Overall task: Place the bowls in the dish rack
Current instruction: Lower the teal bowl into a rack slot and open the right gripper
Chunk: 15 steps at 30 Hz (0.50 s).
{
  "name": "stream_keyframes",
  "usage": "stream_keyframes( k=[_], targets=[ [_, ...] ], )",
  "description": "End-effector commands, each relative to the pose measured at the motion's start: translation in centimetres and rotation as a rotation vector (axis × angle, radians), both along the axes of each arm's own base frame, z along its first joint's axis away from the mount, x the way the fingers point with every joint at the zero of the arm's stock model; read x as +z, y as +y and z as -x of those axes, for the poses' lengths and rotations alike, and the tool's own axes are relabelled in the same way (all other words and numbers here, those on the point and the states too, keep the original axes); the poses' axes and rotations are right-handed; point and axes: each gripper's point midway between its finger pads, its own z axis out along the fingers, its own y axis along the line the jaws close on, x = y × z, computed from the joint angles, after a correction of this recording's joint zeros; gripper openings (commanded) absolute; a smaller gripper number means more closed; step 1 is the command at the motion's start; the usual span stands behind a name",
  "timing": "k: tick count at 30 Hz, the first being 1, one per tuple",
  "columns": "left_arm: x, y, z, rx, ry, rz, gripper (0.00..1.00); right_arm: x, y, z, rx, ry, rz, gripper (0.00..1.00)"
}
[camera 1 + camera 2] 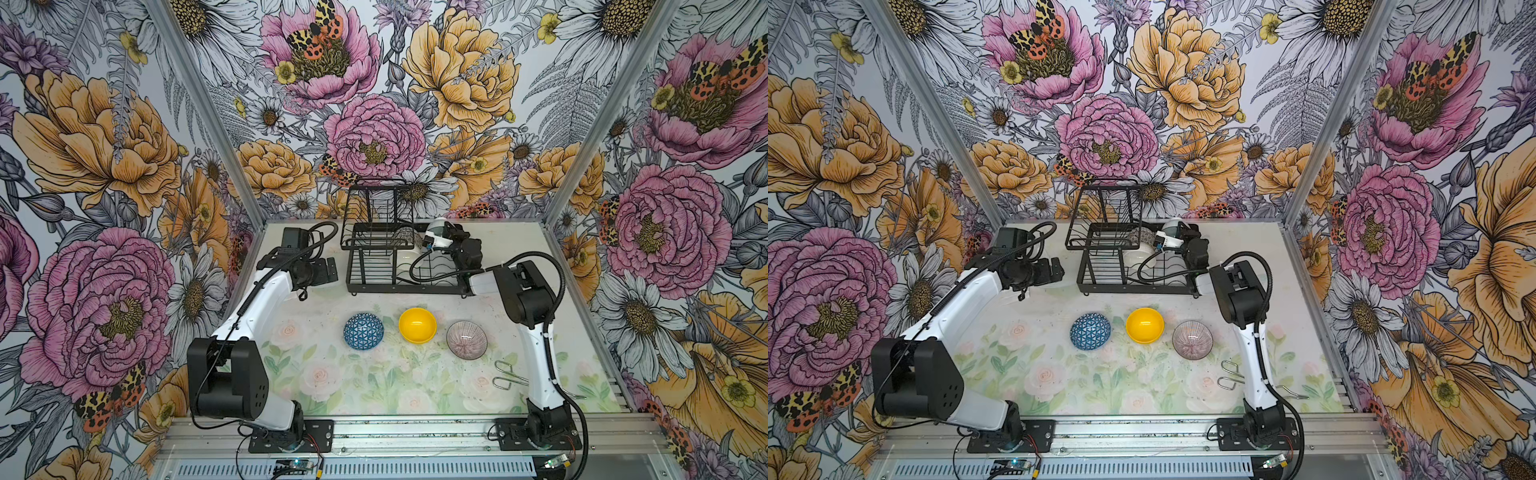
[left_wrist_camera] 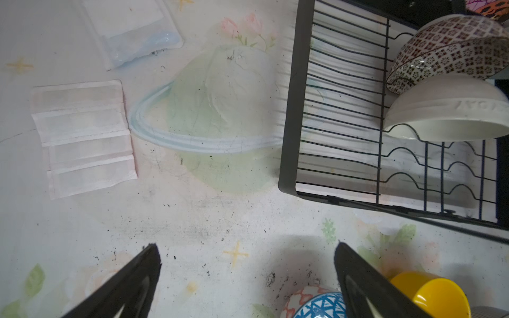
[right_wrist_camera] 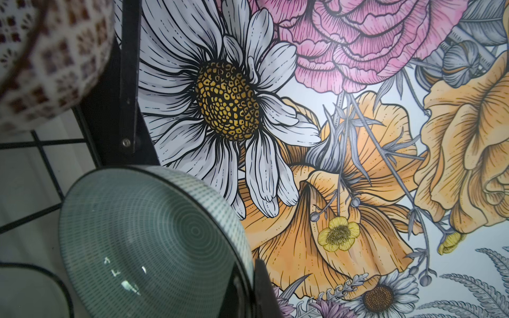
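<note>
Left gripper point(image 2: 246, 247): jaws wide apart, empty, parked beside the rack point(image 1: 374, 286).
Rack: mosaic bowl point(image 1: 409, 237) and cream bowl point(image 1: 409, 254) lean on edge, likely to drain.
Table: blue bowl point(image 1: 363, 331), yellow bowl point(image 1: 417, 325) and mauve bowl point(image 1: 466, 339) wait.
Right gripper point(image 1: 430, 242): we pinch the teal bowl point(image 3: 151, 234) by its rim, tilted for slotting at the rack's right end.

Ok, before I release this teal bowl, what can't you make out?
Whether the teal bowl sits in the dish rack: top views, right gripper covers it.
Grip on its rim: right wrist view, only fingertips show at the bottom edge.
The tongs: top views, partly behind the right arm.
</note>
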Motion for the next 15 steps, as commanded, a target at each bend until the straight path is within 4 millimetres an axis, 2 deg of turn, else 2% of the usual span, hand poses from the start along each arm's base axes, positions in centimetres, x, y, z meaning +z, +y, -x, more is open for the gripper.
stream_keyframes(
  k=[1,15],
  targets=[
    [-0.2,-0.5,-0.1,-0.019,-0.012,0.009,0.99,2.1,-0.2,0.4,-0.008,-0.073,-0.053,0.0],
    [-0.5,-0.6,-0.1,-0.022,-0.008,0.012,0.99,0.9,-0.1,0.7,0.001,-0.026,-0.08,0.0]
  ],
)
